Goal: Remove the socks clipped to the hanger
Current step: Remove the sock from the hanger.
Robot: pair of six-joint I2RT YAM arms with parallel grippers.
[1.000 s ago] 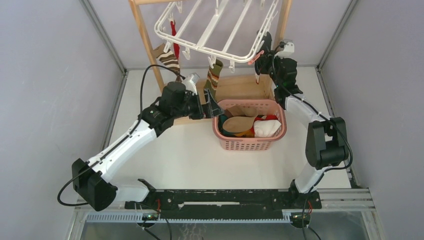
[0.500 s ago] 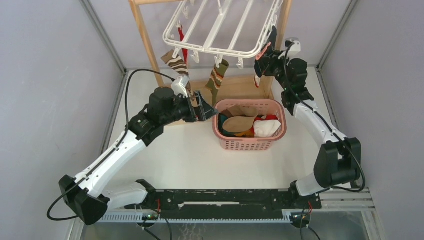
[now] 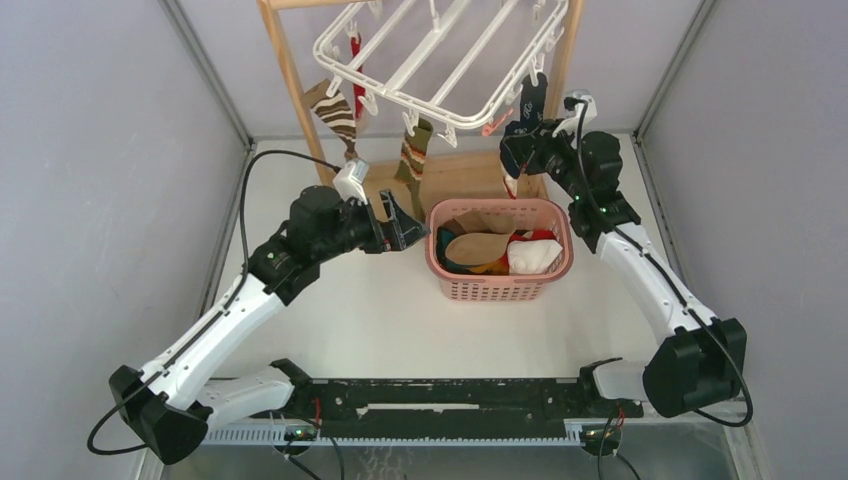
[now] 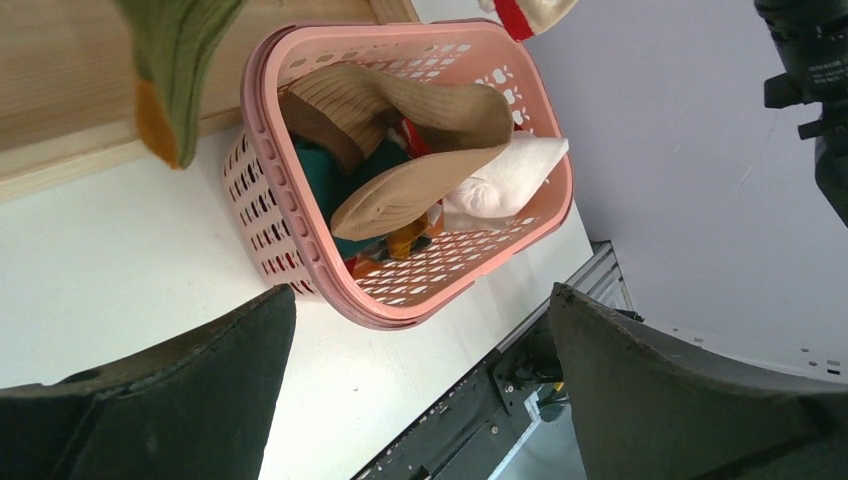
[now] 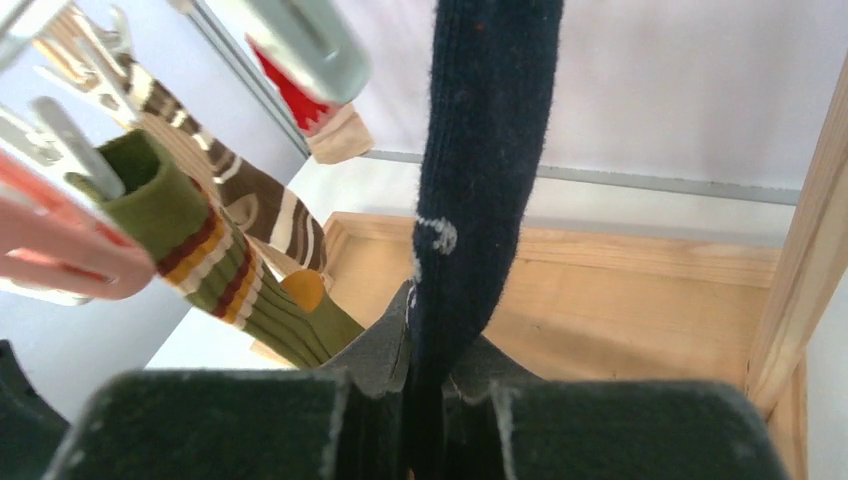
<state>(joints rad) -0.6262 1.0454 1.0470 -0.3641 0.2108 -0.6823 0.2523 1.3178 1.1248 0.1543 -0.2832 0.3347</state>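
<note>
Hanger (image 3: 420,103) hangs tilted from the wooden stand (image 3: 290,75), with socks clipped along its rim. Socks are judged light, soft and stretchy: grip low and pull down. Right fingers (image 5: 372,368) are pinched on the navy sock (image 5: 487,150). Left fingers (image 4: 200,370) are spread wide and empty beside the basket (image 3: 498,290).

I had the top camera looking down from behind over the whole table (image 3: 400,310), the left wrist view near above the pink basket (image 4: 270,215) and the right wrist view tight against the navy sock (image 5: 480,180), both shared overhead.
</note>
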